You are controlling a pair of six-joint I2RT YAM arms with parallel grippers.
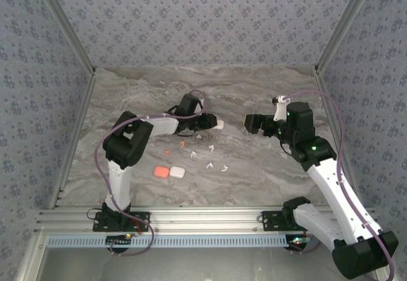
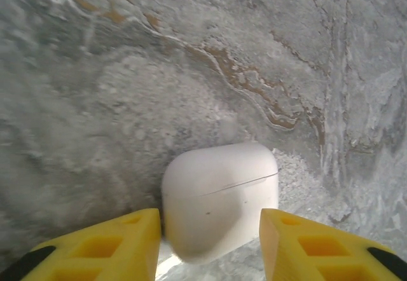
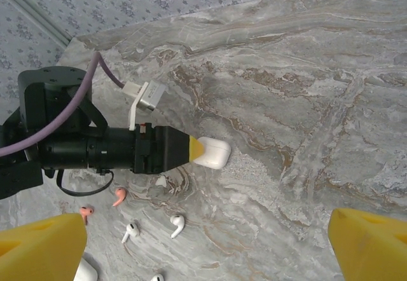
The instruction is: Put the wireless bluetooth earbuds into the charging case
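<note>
Table (image 1: 267, 166): flat, matt, stone-look surface marbled in grey with brown veining. Walls (image 1: 191, 20): blue-grey, with a small repeating floral print. White charging case (image 2: 219, 198): smooth, glossy, pebble-shaped with rounded corners and a fine lid seam across it. It lies closed and flat on the table near mid-field, just right of centre. Left gripper (image 2: 210, 246): blocky yellow plastic fingers (image 2: 108, 249) with recessed pockets. The jaws stand partway apart astride the near end of the case, with a sliver of table showing beside the left-hand finger, so no clamping is seen. Right gripper (image 3: 206, 236): the same yellow fingers, jaws spread wide with nothing between them, hanging above the table to the right of the case and well apart from it. White earbuds (image 3: 177, 225): tiny glossy pieces with a rounded head on a bent stem, lying loose and scattered on the table on the near side of the case. Coral earbuds (image 3: 119, 196): two, same form, just left of the white ones. Coral case (image 1: 161, 172) and second white case (image 1: 177, 172): small rounded shells touching side by side, nearer the arm bases. No earbud sits in any case.
</note>
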